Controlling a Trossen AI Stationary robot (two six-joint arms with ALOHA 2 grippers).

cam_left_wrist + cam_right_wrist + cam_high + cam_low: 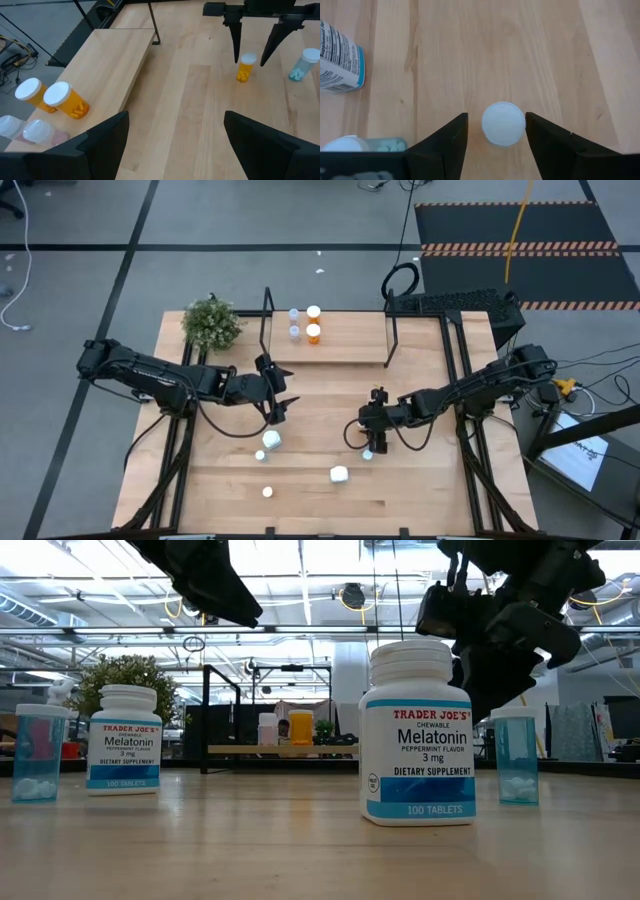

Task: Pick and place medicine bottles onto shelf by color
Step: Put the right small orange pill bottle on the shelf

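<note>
Jaws of R gripper [496,131] stand apart, straddling the white cap of a small orange pill bottle [503,123], pointing down at it; not yet closed on it. In the high view R gripper [372,438] sits over the bottle [368,452] right of bench centre. L wrist view shows the same upright orange bottle [245,68] between the two dark fingers.

L gripper [174,131], jaws apart and empty, hovers just off the near left corner of the light-wood shelf w/ black end frames [350,340] at the bench's far edge.

Step, by my reading: grasp. To do well: centre cap btwn fingers, drop lower so pads meet the body below the cap, close gently; bottle is small, may tip or squirt out.

Target likely beside the orange bottles [313,332] on the shelf's left end, apart from the pale clear bottles [294,330]. Risk: the pale blue bottle [301,65] just beside it could get knocked.
</note>
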